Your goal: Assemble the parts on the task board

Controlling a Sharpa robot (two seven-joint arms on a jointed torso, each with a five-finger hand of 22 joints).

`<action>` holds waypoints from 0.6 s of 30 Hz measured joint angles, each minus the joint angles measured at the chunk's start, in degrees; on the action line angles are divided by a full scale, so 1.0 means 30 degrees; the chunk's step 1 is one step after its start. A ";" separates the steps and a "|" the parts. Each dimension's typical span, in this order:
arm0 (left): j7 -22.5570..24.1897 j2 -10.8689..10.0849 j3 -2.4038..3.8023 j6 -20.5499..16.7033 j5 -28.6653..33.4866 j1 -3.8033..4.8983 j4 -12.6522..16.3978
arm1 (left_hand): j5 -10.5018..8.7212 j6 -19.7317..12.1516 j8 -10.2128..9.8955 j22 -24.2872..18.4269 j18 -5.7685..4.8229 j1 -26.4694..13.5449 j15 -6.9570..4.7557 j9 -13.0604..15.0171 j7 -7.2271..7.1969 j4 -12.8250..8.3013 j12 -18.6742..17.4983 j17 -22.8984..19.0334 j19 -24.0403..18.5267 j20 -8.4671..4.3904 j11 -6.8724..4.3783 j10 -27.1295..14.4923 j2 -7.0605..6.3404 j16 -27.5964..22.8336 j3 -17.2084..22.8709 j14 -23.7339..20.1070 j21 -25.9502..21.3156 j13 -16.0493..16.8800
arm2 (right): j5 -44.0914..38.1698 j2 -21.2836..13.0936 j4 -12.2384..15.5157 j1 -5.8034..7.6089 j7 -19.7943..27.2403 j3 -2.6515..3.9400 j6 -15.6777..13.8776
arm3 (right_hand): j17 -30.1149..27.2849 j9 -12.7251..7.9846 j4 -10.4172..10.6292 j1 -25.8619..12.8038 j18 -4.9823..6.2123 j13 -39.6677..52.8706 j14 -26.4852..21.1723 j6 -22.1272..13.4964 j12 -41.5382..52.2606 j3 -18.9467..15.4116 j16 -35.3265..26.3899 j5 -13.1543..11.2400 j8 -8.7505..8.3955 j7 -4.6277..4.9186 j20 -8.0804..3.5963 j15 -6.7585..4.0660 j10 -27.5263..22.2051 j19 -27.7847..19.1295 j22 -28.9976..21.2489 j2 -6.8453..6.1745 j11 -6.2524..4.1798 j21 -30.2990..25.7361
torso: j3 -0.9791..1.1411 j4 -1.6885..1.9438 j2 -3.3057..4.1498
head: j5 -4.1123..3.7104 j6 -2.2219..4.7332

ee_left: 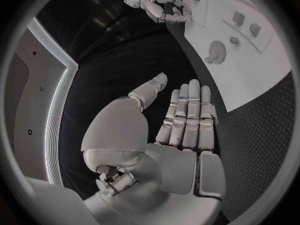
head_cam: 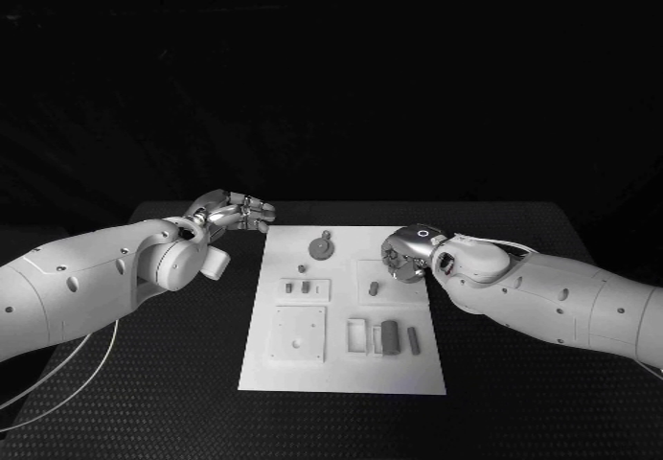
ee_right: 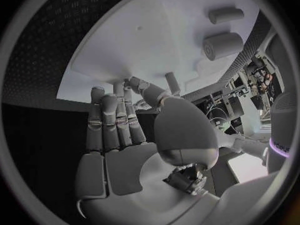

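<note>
You are looking down at a black table (head_cam: 525, 383) with the white board (head_cam: 346, 374) lying at its centre, long side running from 12 to 6 o'clock.

Your left hand (head_cam: 232, 213) is hovering over the table just off the board's 10 o'clock corner, not touching the board. In the left wrist view the same hand (ee_left: 181, 130) is showing its fingers (ee_left: 194, 105) stretched out straight and side by side, thumb set apart, palm bare; it is holding nothing.

Your right hand (head_cam: 410, 252) is sitting over the board's 3 o'clock edge, in its upper half. In the right wrist view the fingers (ee_right: 115, 120) are lying straight and close together while the thumb is reaching toward the board edge; whether thumb and fingertip are pinching a part there, you cannot tell.

On the board, a round disc part (head_cam: 321, 249) is lying near 12 o'clock. Below it, two small parts (head_cam: 297, 286) are standing in a raised block toward 9 o'clock, and one small peg (head_cam: 373, 287) is standing toward 3 o'clock, just beside your right hand. At the lower half, a square plate (head_cam: 299, 333) is lying at 8 o'clock, and round bars (head_cam: 391, 335) are lying at 4 o'clock.
</note>
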 measured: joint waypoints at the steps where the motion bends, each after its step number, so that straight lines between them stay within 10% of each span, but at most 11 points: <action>1: -0.0001 0.0000 0.0000 -0.0006 0.0000 0.0000 -0.0002 | 0.0000 0.0000 0.0000 0.0000 0.0000 0.0000 -0.0001 -0.0015 0.0000 0.0000 0.0000 0.0020 0.0000 0.0000 0.0000 0.0000 0.0000 0.0000 0.0000 0.0000 0.0000 -0.0001 | -0.0056 -0.0002 0.0016 -0.0005 -0.0029 -0.0002 -0.0015 | 0.0000 -0.0001 -0.0026 0.0132 0.0000 -0.0014 0.0048 0.0129 -0.0002 0.0025 0.0000 0.0000 -0.0002 -0.0040 0.0000 -0.0028 0.0125 0.0000 0.0000 0.0132 -0.0044 0.0000 | 0.0000 0.0002 0.0000 | -0.0007 -0.0005; 18: -0.0031 -0.0014 0.0000 -0.0174 0.0005 0.0004 -0.0122 | 0.0000 0.0001 0.0072 0.0003 0.0000 0.0000 -0.0076 -0.0016 0.0001 0.0000 0.0000 0.0130 0.0000 0.0000 0.0000 0.0000 0.0000 -0.0073 0.0000 0.0074 0.0001 -0.0056 | -0.0693 -0.0036 0.0201 -0.0116 -0.0453 -0.0057 -0.0528 | 0.0347 0.0053 -0.0107 0.0464 -0.0151 0.0348 0.0964 0.1426 -0.0025 0.0046 0.0354 -0.0063 0.0362 -0.0541 -0.0546 -0.0616 0.1535 0.1024 -0.0004 0.0722 -0.0577 0.0293 | 0.0007 0.0000 0.0004 | -0.0081 -0.0088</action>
